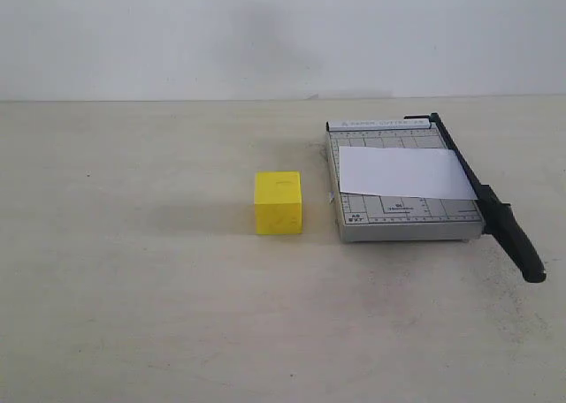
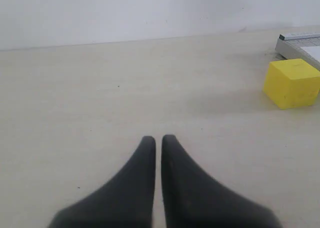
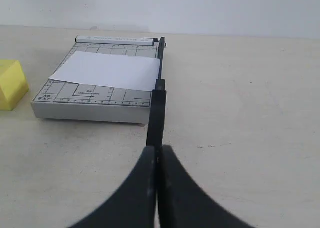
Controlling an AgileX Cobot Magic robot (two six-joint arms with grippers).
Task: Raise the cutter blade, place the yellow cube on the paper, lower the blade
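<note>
The cutter blade (image 1: 489, 201) lies flat along the right edge of the grey trimmer board (image 1: 398, 219), its thick handle jutting past the board's near corner over the table (image 1: 133, 315). The paper (image 1: 402, 173) lies across the board. Its right end meets the blade, but I cannot tell whether it slips underneath. The yellow cube (image 1: 278, 203) sits on the table just left of the board, not touching it. In the right wrist view the cube is cut off at the frame's edge. There the handle's end also disappears behind the right gripper (image 3: 159, 149), whose jaws are pressed together and empty; contact with the handle is unclear. The left gripper (image 2: 156, 138) is likewise closed on nothing, over bare table.
</note>
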